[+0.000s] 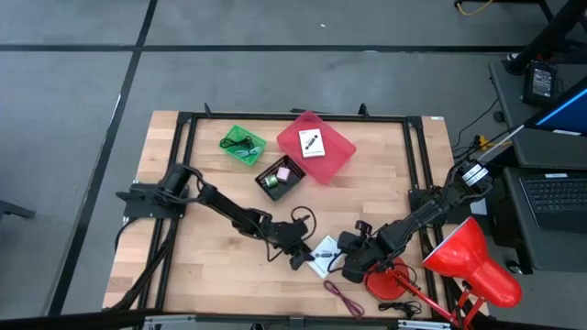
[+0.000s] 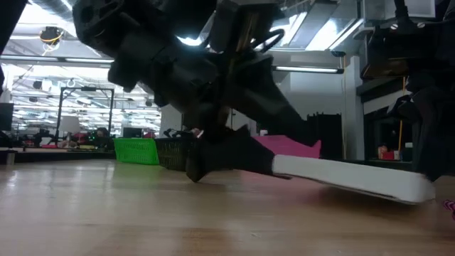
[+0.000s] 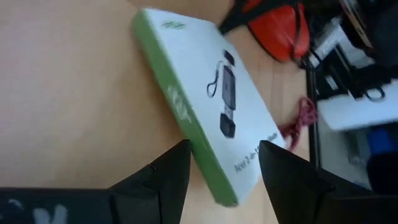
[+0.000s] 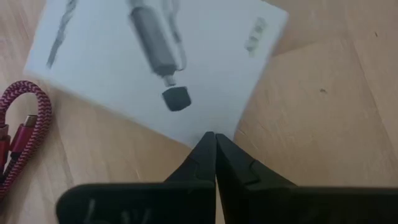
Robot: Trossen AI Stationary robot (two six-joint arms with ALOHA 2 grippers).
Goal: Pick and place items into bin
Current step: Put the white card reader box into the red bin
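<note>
The flat white cardboard box with a green side and a black adapter printed on it (image 3: 211,99) lies near the front edge of the wooden table (image 1: 183,275), between the two arms, and in the low view it looks tilted, one end lifted from the wood. The left gripper (image 3: 221,171) has its fingers spread on both sides of the box's end but they do not pinch it yet. The right gripper (image 4: 215,149) has its fingers pressed together, the tip at the box's edge and seeming to prop it. If the left fingers close while the box is so slanted, I think it may pivot and slip out, or be pushed into the maroon braided cord (image 4: 22,134) just beside it. The red desk lamp's base (image 1: 390,280) is near. The pink plastic bin (image 1: 337,154), already holding a similar box, is well apart near the back edge, so a weak grip may drop the box on the way.
</note>
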